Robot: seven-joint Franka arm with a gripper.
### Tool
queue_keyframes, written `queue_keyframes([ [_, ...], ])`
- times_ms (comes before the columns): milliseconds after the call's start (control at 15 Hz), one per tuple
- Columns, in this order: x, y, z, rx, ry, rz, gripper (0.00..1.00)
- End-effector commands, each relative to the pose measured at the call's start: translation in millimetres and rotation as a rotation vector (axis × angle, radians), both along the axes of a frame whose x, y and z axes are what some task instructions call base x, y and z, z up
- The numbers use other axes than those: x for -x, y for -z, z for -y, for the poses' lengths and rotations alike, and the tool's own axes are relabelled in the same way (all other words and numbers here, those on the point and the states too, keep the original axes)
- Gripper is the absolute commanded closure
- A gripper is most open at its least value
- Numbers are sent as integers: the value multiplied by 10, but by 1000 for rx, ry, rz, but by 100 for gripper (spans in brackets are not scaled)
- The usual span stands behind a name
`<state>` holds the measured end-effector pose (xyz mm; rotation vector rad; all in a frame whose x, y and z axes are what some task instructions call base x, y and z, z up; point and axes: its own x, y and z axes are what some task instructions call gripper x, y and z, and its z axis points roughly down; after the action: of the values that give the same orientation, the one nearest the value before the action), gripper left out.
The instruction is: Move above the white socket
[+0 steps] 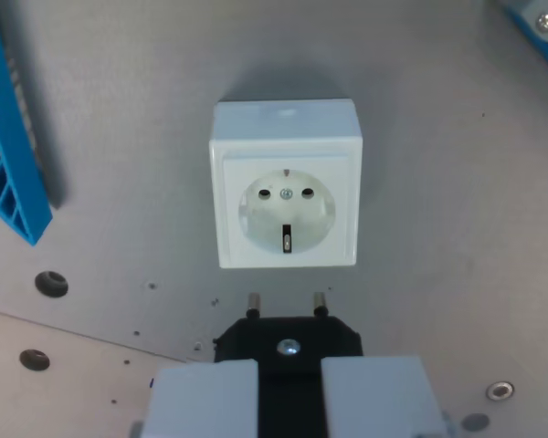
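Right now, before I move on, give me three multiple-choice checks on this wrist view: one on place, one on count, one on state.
1. Where is the white socket relative to the black plug in the wrist view?
A. Above it
B. Below it
C. To the wrist view's left of it

2. How many metal pins show on the plug?
A. One
B. Two
C. Three

3. What is the state of the plug?
A. Seated in the socket
B. Lying loose on the table
C. Held between the jaws, clear of the socket

Answers:
1 A, the socket sits mid-frame, the plug under it.
2 B, two pins point toward the socket.
3 C, the gripper closes on the plug body, and grey table shows between pins and socket.
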<state>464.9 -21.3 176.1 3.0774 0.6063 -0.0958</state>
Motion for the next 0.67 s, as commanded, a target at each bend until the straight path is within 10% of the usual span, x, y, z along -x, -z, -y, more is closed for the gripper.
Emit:
queue_keyframes([
  [67,53,161,57,-8,-28,93,100],
  [667,139,580,92,-10,-32,98,100],
])
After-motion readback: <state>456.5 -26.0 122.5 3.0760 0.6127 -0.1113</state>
